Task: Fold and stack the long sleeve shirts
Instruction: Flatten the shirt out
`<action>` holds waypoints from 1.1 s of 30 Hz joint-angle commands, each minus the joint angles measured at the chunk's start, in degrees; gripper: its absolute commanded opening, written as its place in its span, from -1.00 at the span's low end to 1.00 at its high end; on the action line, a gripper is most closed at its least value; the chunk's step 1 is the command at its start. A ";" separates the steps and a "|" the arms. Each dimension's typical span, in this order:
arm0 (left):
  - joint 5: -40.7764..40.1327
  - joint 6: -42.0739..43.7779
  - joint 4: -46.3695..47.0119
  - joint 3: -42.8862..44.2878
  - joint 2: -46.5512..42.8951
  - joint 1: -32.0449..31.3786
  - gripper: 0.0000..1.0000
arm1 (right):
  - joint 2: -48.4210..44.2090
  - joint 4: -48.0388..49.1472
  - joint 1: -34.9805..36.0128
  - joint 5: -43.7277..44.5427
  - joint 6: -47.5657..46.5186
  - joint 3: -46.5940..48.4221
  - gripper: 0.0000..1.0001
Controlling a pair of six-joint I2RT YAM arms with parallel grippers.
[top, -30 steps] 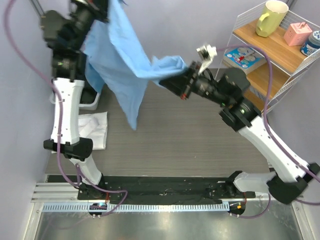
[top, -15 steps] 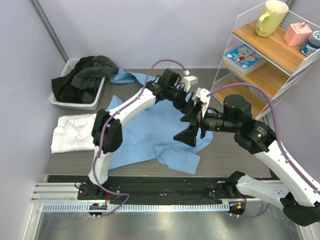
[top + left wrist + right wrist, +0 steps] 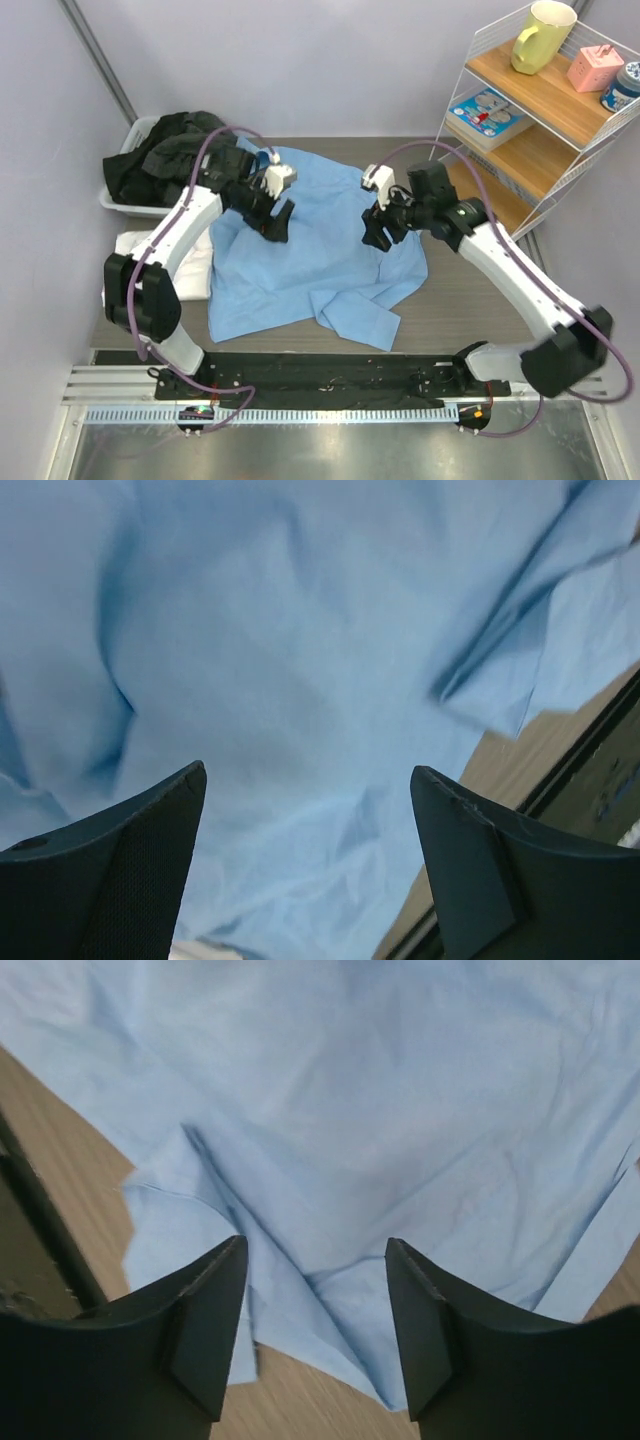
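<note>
Both spread, left end effector (image 3: 277, 222), right end effector (image 3: 378, 232), over light blue shirt (image 3: 320, 265), white shirt (image 3: 150, 262) beside, dark-clothes bin (image 3: 150, 207) behind

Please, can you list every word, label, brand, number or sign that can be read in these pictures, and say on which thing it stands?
No text can be read in any view.
Flat box on the shelf: coloured print, too small and blurred to read.
Pink box and jar on the shelf: any markings are too small to read.
Light blue shirt: no print or label shows.
</note>
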 commanded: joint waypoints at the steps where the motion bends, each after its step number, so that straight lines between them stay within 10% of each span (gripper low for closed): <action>1: -2.77 8.29 -8.89 -7.31 1.10 3.16 0.65 | 6.83 -2.71 -2.50 -0.95 -9.53 -0.20 0.21; 12: -8.83 6.90 -2.21 -12.16 10.14 3.69 0.60 | 20.27 -5.70 -3.98 -1.92 -15.78 -7.32 0.04; 26: -8.14 3.99 -10.10 30.62 41.52 2.90 0.45 | 31.28 -9.39 -15.86 -2.27 -18.33 -4.34 -0.01; 33: 10.30 12.15 -7.23 15.91 16.02 1.94 0.64 | 24.26 -12.30 -15.86 -9.03 -15.96 -1.62 -0.03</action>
